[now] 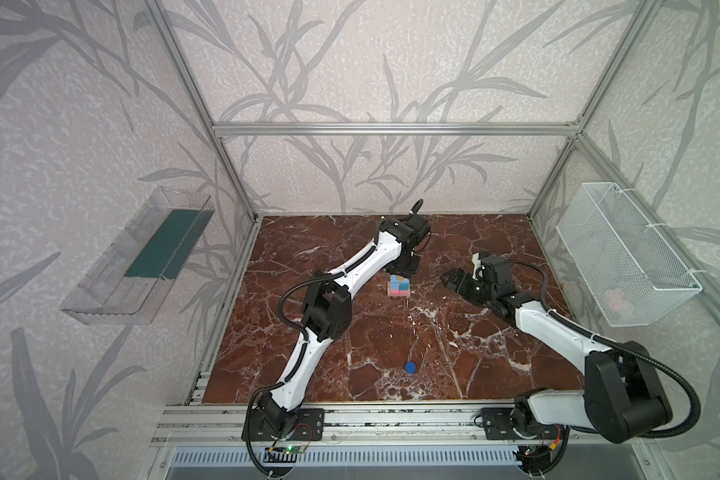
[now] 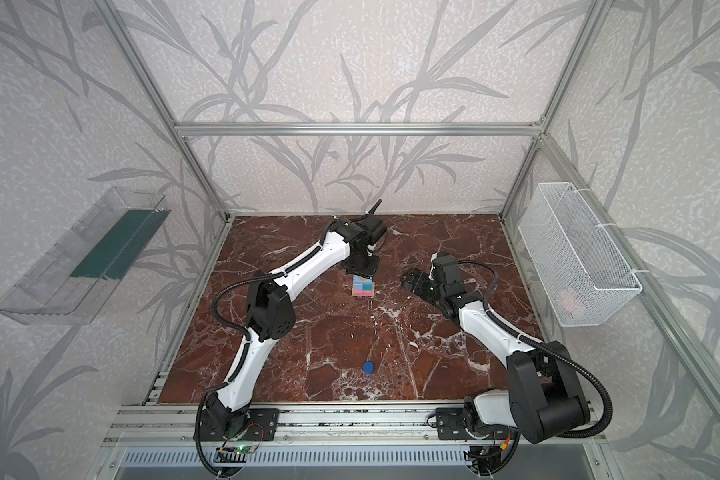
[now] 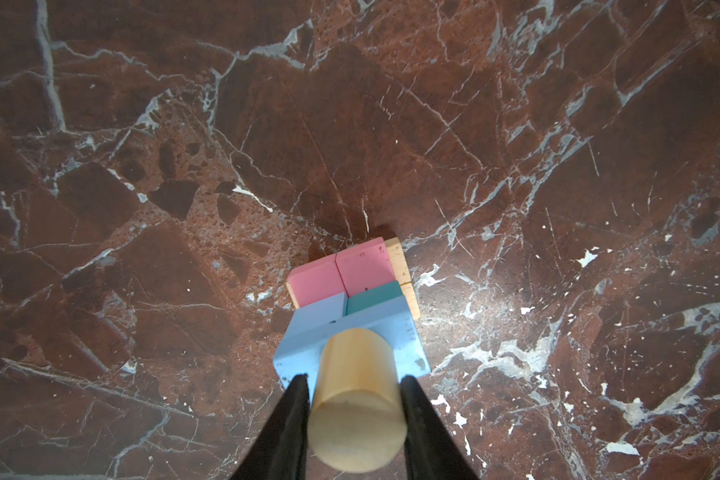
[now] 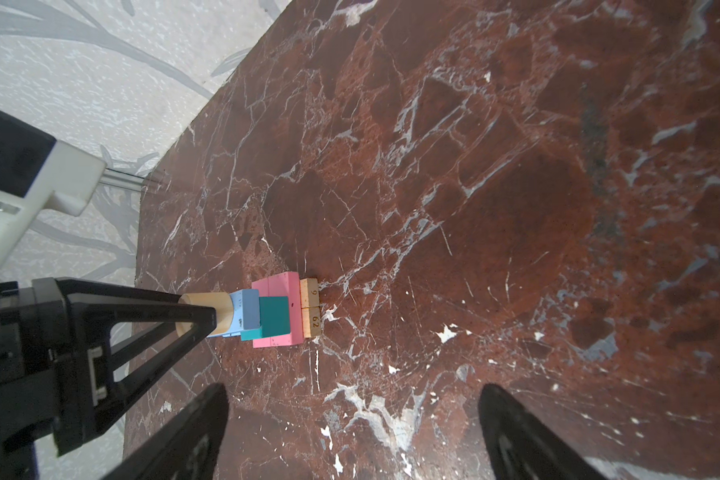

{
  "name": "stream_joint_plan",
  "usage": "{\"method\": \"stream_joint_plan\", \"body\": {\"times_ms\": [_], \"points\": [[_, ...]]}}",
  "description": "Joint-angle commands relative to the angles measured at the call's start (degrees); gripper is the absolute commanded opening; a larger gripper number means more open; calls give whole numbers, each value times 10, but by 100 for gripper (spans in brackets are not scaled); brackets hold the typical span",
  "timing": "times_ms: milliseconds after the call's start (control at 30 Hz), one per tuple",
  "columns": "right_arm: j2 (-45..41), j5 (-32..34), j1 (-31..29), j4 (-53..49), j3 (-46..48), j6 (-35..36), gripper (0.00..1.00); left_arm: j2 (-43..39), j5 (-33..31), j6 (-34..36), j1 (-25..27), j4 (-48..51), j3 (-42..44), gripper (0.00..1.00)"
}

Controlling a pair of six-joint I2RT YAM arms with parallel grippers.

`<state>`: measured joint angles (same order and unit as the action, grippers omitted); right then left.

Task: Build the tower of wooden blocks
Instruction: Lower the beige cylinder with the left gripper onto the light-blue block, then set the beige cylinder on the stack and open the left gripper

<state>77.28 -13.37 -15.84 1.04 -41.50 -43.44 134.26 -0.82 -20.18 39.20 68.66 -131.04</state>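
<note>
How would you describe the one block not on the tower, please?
On the red-brown marble table, the tower stands toward the back. Toward the front edge sits the dark blue cylinder, alone. It shows as a round blue disc; every other block is stacked.

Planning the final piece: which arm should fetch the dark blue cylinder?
Right, probably. The right pincer is open and empty beside the tower; the left pincer straddles the tan cylinder atop it. The dark blue cylinder lies out front.
</note>
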Motion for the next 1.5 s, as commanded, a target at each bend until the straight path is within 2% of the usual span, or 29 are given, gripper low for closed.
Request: {"method": "stream_joint_plan", "body": {"times_ms": [0, 733, 900, 1467], "points": [[5, -7, 3, 12, -2, -2, 94, 10, -10, -1, -3, 23, -15, 37], [12, -10, 3, 17, -2, -4, 94, 8, -12, -1, -2, 26, -16, 36], [14, -12, 3, 17, -3, -5, 94, 8, -9, -2, -3, 25, -16, 40], [16, -13, 3, 18, -5, -4, 94, 19, -6, -3, -3, 25, -35, 40]]}}
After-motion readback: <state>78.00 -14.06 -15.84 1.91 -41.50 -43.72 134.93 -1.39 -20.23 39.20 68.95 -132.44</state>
